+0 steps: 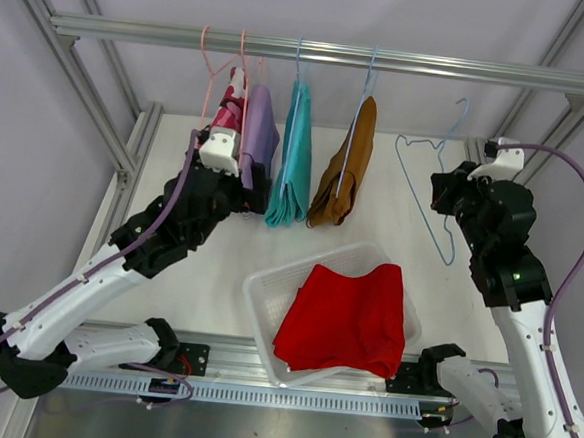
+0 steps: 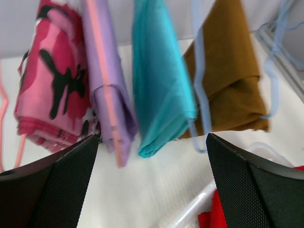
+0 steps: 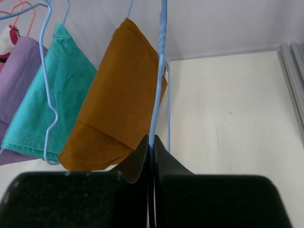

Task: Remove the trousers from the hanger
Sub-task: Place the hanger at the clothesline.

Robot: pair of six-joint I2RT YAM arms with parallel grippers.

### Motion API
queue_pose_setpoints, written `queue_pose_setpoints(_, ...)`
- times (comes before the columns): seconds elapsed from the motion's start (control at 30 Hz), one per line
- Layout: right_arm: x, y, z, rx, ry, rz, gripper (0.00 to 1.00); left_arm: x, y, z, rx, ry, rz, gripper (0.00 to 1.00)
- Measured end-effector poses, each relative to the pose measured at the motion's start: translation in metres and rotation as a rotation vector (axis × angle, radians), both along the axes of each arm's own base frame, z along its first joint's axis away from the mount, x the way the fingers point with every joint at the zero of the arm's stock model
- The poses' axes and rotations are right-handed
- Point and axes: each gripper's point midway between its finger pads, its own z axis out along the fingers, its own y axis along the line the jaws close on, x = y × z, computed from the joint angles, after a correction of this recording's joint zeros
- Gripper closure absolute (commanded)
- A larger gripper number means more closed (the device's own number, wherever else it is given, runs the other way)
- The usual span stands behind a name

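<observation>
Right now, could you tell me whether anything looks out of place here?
One empty blue hanger is off the rail, hanging tilted in the shut right tool. The red trousers spill over the near rim of the basket.

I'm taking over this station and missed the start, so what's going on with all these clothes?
The red trousers already lie in the white basket. The right gripper is shut on an empty blue hanger, which is off the rail. The left gripper is open and faces the pink camouflage trousers, lilac trousers, teal trousers and mustard trousers, all hanging on their hangers.
</observation>
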Motion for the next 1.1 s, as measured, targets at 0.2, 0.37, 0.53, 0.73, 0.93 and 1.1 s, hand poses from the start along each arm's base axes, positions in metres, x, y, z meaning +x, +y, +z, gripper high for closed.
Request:
queue_pose_setpoints(0.2, 0.016, 0.009, 0.025, -0.031, -0.024, 0.021, 1.0, 0.025, 0.045, -0.03, -0.032, 0.068, 0.094, 0.01)
queue_pose_setpoints(0.37, 0.029, 0.015, 0.048, -0.047, -0.055, 0.028, 1.0, 0.023, 0.038, -0.03, -0.07, 0.084, 0.045, 0.01)
queue_pose_setpoints(0.53, 0.034, 0.017, 0.053, -0.064, -0.044, 0.027, 1.0, 0.022, 0.034, -0.03, -0.075, 0.091, 0.023, 0.01)
queue_pose_setpoints(0.73, 0.04, 0.02, 0.048, -0.104, 0.002, 0.036, 1.0, 0.022, 0.031, -0.031, -0.078, 0.096, 0.007, 0.01)
queue_pose_setpoints(0.93, 0.042, 0.021, 0.042, -0.123, 0.035, 0.041, 1.0, 0.021, 0.03, -0.032, -0.079, 0.099, -0.002, 0.01)
queue_pose_setpoints(1.1, 0.035, 0.018, 0.052, -0.12, 0.026, 0.04, 1.0, 0.023, 0.028, -0.035, -0.077, 0.112, -0.01, 0.01)
